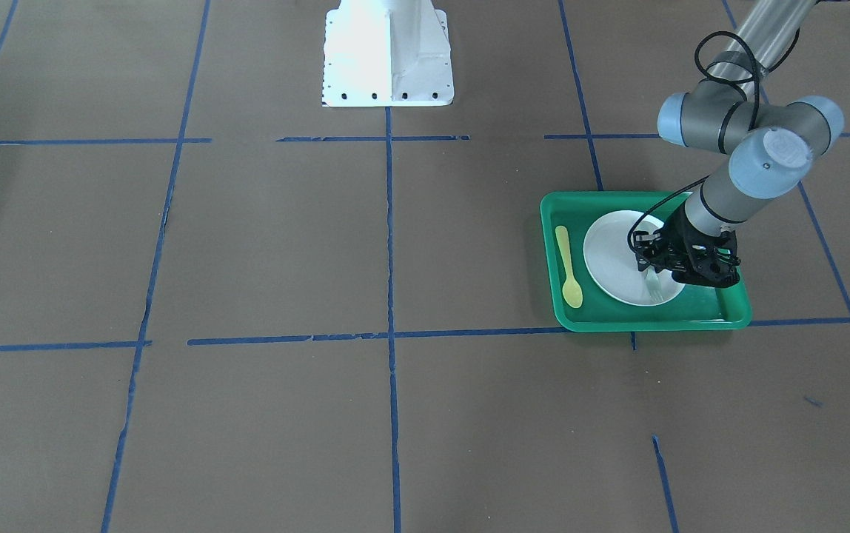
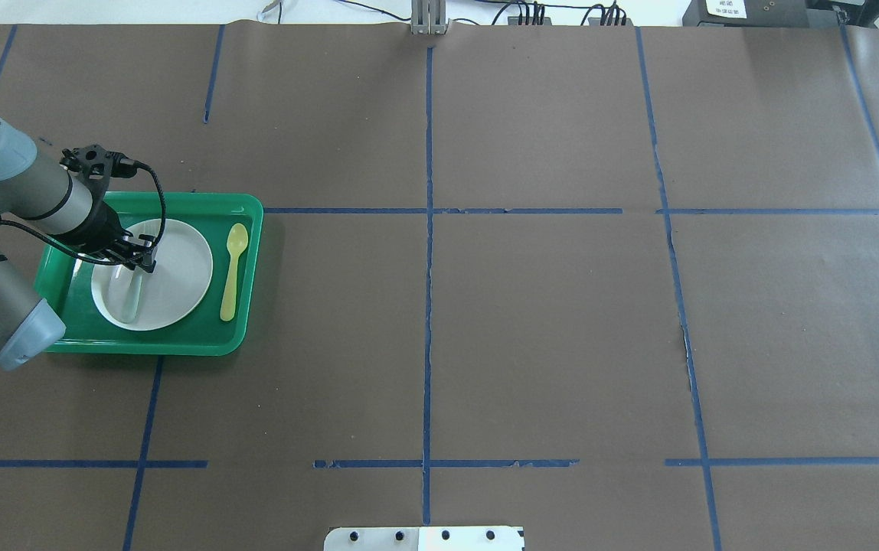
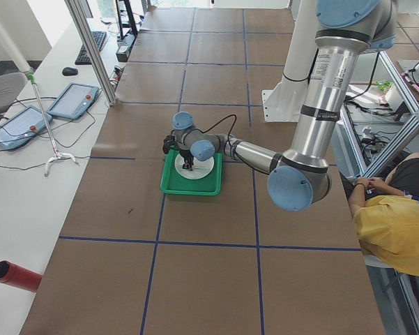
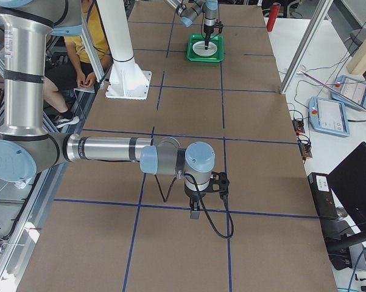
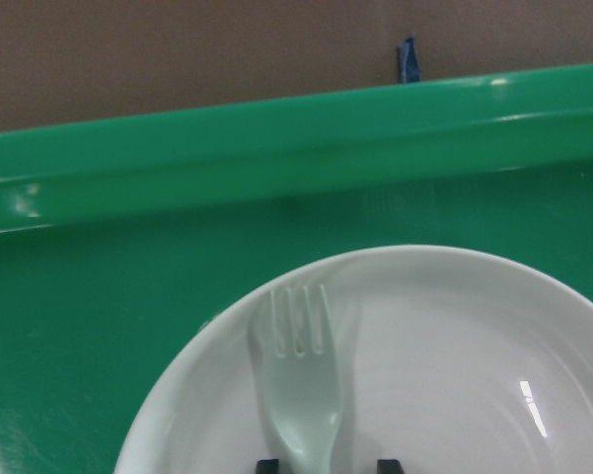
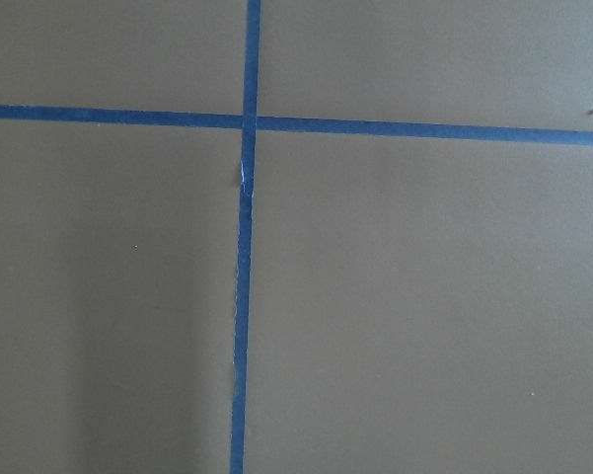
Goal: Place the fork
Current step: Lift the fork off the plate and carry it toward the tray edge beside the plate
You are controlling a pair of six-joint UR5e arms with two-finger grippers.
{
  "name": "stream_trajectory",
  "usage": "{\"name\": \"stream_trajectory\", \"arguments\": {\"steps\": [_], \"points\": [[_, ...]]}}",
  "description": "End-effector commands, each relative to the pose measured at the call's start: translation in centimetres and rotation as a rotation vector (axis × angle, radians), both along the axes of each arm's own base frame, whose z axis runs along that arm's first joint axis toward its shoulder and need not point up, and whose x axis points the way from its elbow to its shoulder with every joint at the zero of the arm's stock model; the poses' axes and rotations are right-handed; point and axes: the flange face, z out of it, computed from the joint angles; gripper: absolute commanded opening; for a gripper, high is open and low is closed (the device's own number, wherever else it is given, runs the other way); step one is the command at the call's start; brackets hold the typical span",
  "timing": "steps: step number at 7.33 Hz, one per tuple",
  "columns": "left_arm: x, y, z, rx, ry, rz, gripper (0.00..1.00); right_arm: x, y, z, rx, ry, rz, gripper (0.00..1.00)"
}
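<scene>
The right end effector (image 4: 195, 214) hangs over the matte brown counter (image 2: 547, 329); spread or pressed together, I cannot tell. At the left, a glossy green tray (image 1: 647, 324) holds a round white plate (image 5: 474, 375). The pale translucent fork (image 5: 301, 395) lies on it, short tines pointing far, its neck inside the closing left end effector (image 5: 328, 464).

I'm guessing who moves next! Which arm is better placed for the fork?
Left. The left pincer sits astride the fork on the white plate; the right pincer hangs far away over the table.
</scene>
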Motion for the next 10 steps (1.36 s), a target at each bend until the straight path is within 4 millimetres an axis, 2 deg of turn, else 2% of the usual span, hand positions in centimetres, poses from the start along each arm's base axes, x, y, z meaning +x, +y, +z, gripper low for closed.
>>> {"name": "stream_trajectory", "arguments": {"steps": [1, 2, 3, 4, 5, 6, 7, 8, 9, 10], "points": [[-0.1, 0.0, 0.1, -0.004, -0.001, -0.003, 0.07, 0.0, 0.0, 0.0, 0.001, 0.000, -0.001, 1.00], [-0.1, 0.0, -0.1, -0.011, 0.001, -0.011, 0.00, 0.0, 0.0, 0.0, 0.001, 0.000, -0.001, 1.00], [-0.5, 0.2, -0.8, -0.006, 0.009, -0.013, 0.00, 0.0, 0.0, 0.0, 0.000, 0.000, 0.000, 1.00], [-1.9, 0.3, -2.2, -0.001, 0.027, -0.041, 0.00, 0.0, 0.0, 0.0, 0.001, 0.000, -0.001, 1.00], [-4.9, -0.3, -3.4, 0.015, 0.047, -0.087, 0.00, 0.1, 0.0, 0.0, 0.000, 0.000, 0.001, 1.00], [-8.1, 0.7, -2.0, 0.010, 0.035, -0.114, 0.00, 0.0, 0.0, 0.0, 0.001, 0.000, -0.001, 1.00], [-10.0, 1.5, 0.4, 0.027, 0.012, -0.095, 0.00, 0.0, 0.0, 0.0, 0.001, 0.000, -0.001, 1.00], [-10.8, 1.1, 1.8, 0.061, -0.011, -0.061, 0.00, 0.0, 0.0, 0.0, 0.000, 0.000, 0.000, 1.00], [-10.1, 0.8, 4.4, 0.015, -0.037, -0.060, 0.00, 0.0, 0.0, 0.0, 0.001, 0.000, -0.001, 1.00], [-9.7, 0.2, 5.3, -0.004, -0.047, -0.062, 0.00, 0.1, 0.0, 0.0, 0.001, 0.000, 0.000, 1.00]]}}
